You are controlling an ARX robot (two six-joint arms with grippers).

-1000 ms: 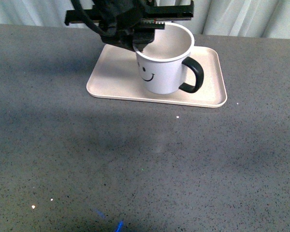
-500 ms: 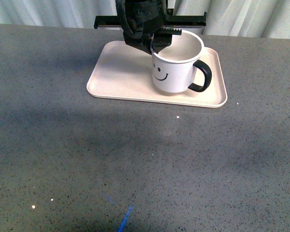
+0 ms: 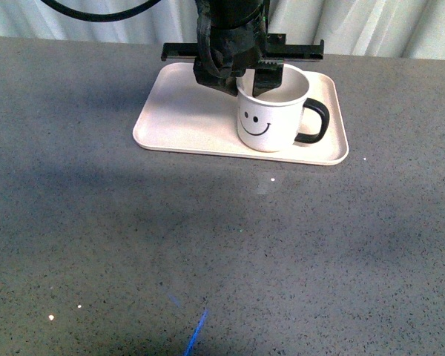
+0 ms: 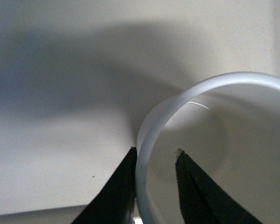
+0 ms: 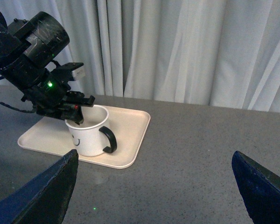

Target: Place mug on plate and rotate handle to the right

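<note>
On plate (image 3: 178, 122), 3 o'clock half: mug (image 3: 271, 119), handle (image 3: 317, 122) at 3, pretty close to the rim
Left tool (image 3: 246, 80): open around mug lip
Right tool (image 5: 154, 196): spread wide, above worktop (image 5: 191, 158)

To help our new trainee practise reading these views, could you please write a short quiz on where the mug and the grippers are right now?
1. True or false: the mug lies on its side, off the plate.
2. In the front view, the handle points toward: A) the robot's left; B) the robot's right; C) the camera.
3. Which gripper has one finger inside the mug's rim and one outside?

Key
1. False: it stands upright on the plate.
2. B.
3. The left gripper; the right gripper is open, away from the mug.
</note>
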